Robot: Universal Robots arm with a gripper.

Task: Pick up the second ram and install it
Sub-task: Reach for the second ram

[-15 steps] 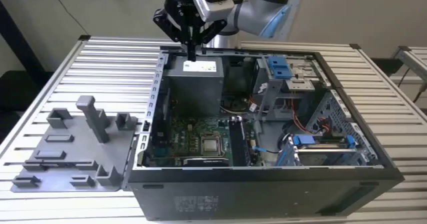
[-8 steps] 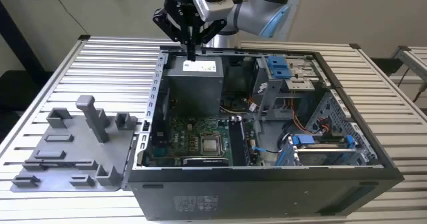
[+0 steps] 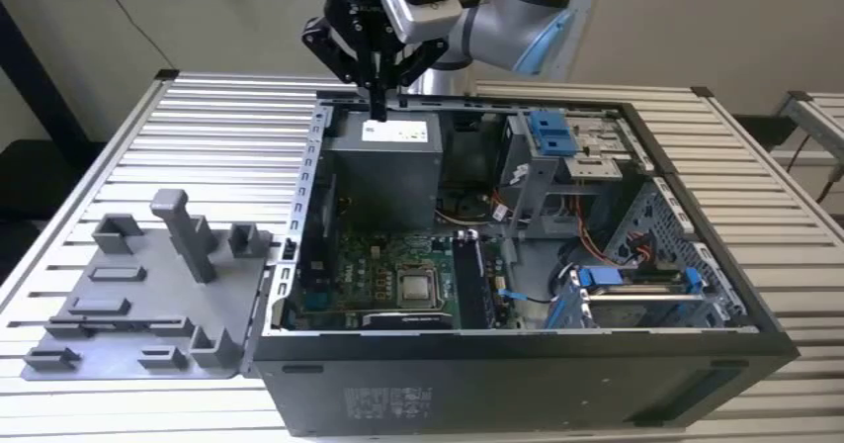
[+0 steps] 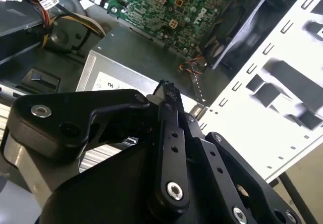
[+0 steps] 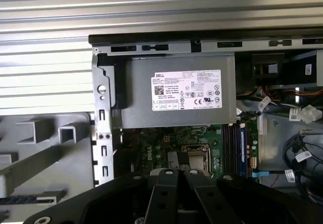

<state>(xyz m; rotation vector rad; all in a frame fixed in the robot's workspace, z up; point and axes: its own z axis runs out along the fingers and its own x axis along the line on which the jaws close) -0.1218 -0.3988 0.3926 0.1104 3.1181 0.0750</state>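
Note:
My gripper [image 3: 379, 105] hangs over the back of the open computer case [image 3: 528, 349], just above the grey power supply [image 3: 382, 156]. Its two black fingers are pressed together with nothing between them, as both wrist views show [image 4: 169, 90] [image 5: 181, 174]. A thin dark stick, the second ram [image 5: 243, 151], sits in the grey holder fixture beside the case, well below and apart from the gripper.
A grey holder fixture [image 3: 145, 285] with upright posts lies on the slatted table [image 3: 198, 127] at the exterior view's left of the case. Blue drive-bay clips [image 3: 554, 132] [image 3: 600, 277] and loose cables [image 3: 594, 230] crowd the case's other side.

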